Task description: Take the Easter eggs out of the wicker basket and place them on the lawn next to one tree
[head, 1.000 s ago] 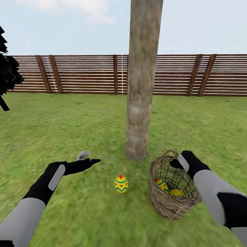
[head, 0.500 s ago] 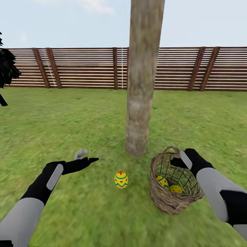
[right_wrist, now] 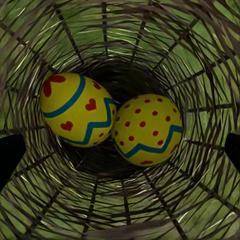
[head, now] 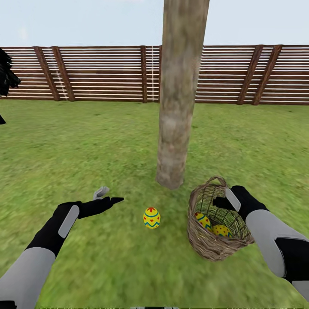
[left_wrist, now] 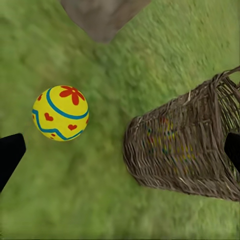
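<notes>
One yellow Easter egg point(head: 151, 217) point(left_wrist: 61, 113) with a red flower on top lies on the lawn point(head: 86, 150) a little in front of the tree point(head: 177, 107). The wicker basket point(head: 213, 246) point(left_wrist: 182, 150) leans tilted on the grass to the trunk's right. Two more Easter eggs lie inside it, one with hearts point(head: 203, 220) point(right_wrist: 75, 110), one with dots point(head: 221, 230) point(right_wrist: 146, 129). My right gripper point(head: 219, 202) is at the basket's mouth, open, fingertips point(right_wrist: 10, 160) wide apart and off the eggs. Left of the loose egg, my left gripper point(head: 107, 196) hovers open and empty.
A brown slat fence point(head: 103, 73) closes off the garden at the back. A black-foliaged conifer point(head: 5, 77) stands at the far left edge. Open grass stretches to the left of and behind the trunk.
The whole picture has slid upward, so the camera has moved. The loose egg, the basket and its two eggs keep their places on the grass. Both grippers stay open.
</notes>
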